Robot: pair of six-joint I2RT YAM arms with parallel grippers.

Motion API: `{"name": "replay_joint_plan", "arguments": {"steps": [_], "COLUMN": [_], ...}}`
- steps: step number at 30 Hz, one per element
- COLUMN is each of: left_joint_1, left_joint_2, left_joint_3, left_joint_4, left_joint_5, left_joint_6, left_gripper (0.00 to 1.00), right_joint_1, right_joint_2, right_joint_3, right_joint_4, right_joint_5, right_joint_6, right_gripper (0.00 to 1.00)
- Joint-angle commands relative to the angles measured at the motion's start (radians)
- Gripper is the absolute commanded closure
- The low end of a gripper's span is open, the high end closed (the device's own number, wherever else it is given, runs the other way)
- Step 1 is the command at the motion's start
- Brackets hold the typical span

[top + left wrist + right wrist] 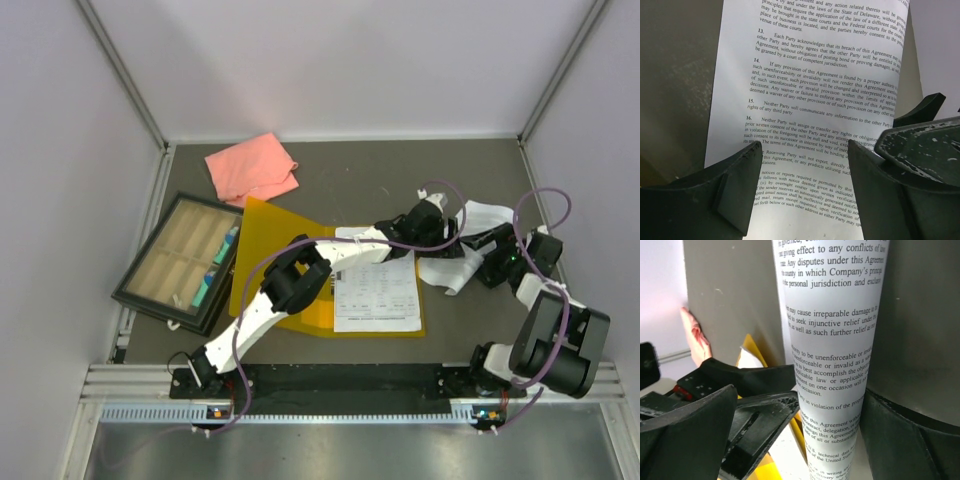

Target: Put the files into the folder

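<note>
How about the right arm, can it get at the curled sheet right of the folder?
Probably yes: the right gripper has its open fingers either side of the curled sheet, with the left gripper's fingertips also between. The left gripper, open around the same sheet, crowds close and might get bumped.

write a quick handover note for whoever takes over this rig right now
Grippers: the left gripper is open over the curled sheet, not clamped on it. The right gripper is wide open, with that paper standing between its fingers, not gripped.
Things: the folder lies mid-table and appears open. The curled sheet is just to the right of it, between the two grippers; I cannot tell whether it is one page or more.
Done: the sheet with tables lies flat on the folder.
Left: grip the curled sheet and lay it on the folder too.
</note>
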Motion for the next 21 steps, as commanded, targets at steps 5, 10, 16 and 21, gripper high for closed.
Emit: {"name": "replay_joint_plan", "arguments": {"steps": [5, 10, 16, 21], "left_joint_1": [-0.001, 0.014, 0.024, 0.025], "left_joint_2": [0.007, 0.008, 0.01, 0.011], "left_joint_3": [-0.053, -0.059, -0.072, -0.079], "left_joint_4": [-0.021, -0.013, 0.011, 0.017], "left_joint_5": [0.02, 0.037, 0.054, 0.066], "left_joint_6": [-0.013, -0.02, -0.034, -0.039], "left_gripper": [0.25, 0.25, 0.25, 0.25], "right_joint_1": [-0.006, -0.006, -0.006, -0.006], "right_joint_2": [-0.158, -0.227, -0.199, -0.133], "right_joint_3": [-0.006, -0.031, -0.046, -0.048], "right_joint_4": [0.031, 0.026, 0.036, 0.049], "right_joint_5": [-0.072, -0.057, 0.0, 0.038], "right_joint_6": [0.023, 0.063, 0.054, 0.01], "right_gripper": [0.01, 0.01, 0.01, 0.01]}}
